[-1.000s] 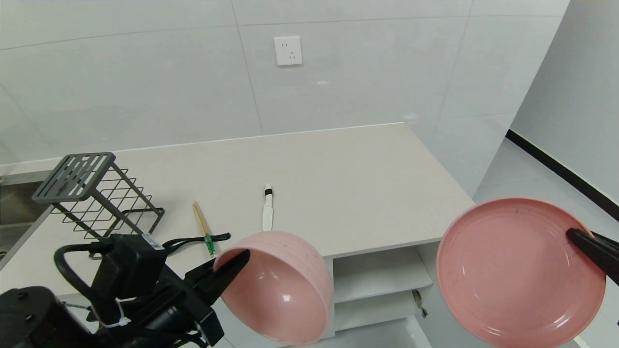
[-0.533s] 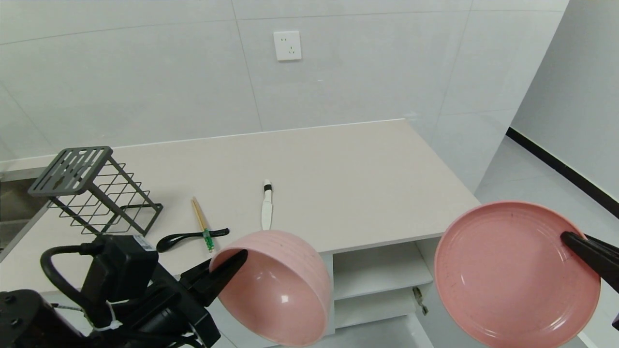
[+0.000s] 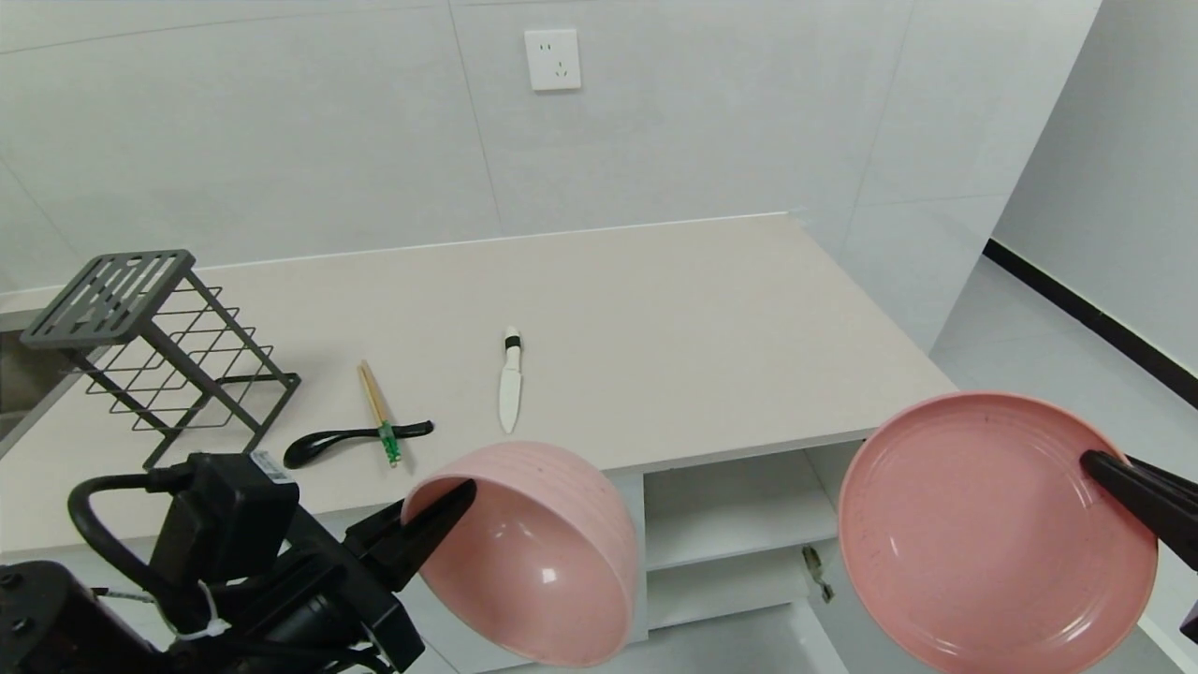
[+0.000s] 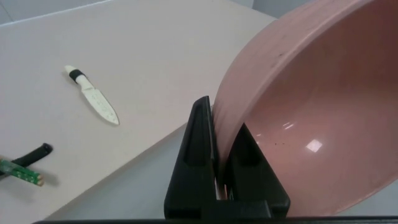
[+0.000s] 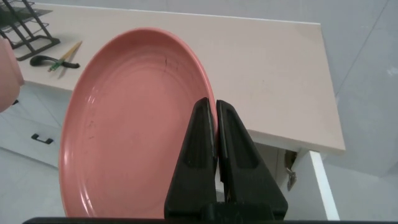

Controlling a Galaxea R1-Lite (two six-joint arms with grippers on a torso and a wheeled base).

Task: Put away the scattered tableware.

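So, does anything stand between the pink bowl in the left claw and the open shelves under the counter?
Nothing visible does. The left claw grips the pink bowl by its rim, in front of the counter edge, beside the open shelves. The shelf boards that show look bare.

Bright, even light from above leaves soft shadows on the counter (image 3: 674,309) and glints inside the bowl (image 3: 552,548).

White tiled wall (image 3: 702,122) behind table (image 3: 674,309), white socket (image 3: 552,58) high on it. Tabletop beige. Open white shelves (image 3: 739,520) under front edge, near right corner. Pale floor (image 3: 1011,356) at right, black skirting (image 3: 1076,314) along side wall.
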